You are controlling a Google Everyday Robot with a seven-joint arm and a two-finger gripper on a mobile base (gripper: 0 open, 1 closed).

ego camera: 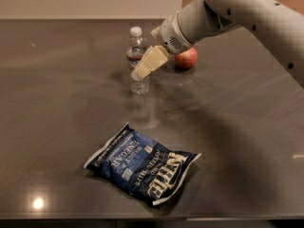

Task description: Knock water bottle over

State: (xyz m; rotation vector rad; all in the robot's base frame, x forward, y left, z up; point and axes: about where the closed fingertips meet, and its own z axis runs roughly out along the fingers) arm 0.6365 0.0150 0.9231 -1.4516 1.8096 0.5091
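Observation:
The water bottle (pixel 137 56) is small, clear and ribbed, with a white cap and a dark label band. It stands upright on the dark table (pixel 57 94), left of centre towards the back. My gripper (pixel 140 72) reaches in from the upper right; its cream fingers (pixel 151 61) overlap the bottle's right side at mid-height and hide part of it. The tip is at the bottle's lower body.
A red apple (pixel 186 58) sits just right of the bottle, partly behind my arm. A blue chip bag (pixel 141 163) lies flat at the front centre. The table's front edge runs along the bottom of the view.

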